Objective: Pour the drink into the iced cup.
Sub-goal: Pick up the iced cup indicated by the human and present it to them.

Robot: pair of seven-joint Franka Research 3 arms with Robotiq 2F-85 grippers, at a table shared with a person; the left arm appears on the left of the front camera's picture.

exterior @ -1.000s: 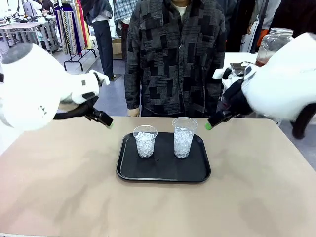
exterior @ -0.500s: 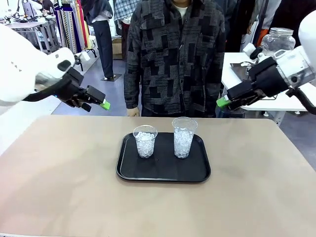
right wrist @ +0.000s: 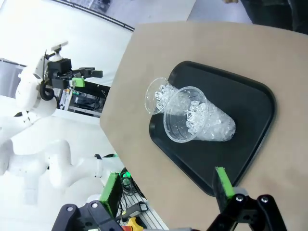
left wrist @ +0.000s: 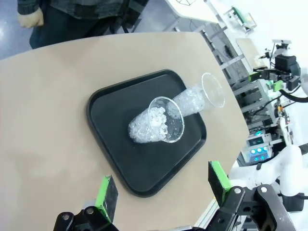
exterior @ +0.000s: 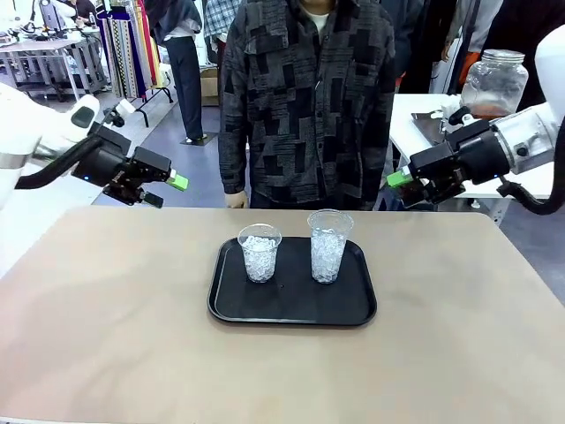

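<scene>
Drink [exterior: 484, 111]: I see a low amber-brown layer at the bottom of a round clear glass jar [exterior: 496, 79], lid on, upright on the white side table [exterior: 413, 113] at far right, well apart from the cups. The shorter cup [exterior: 259, 253] and the taller cup [exterior: 328, 246] are clear, hold white crushed ice, and stand upright on the black tray [exterior: 291, 311], near each other, not touching
</scene>
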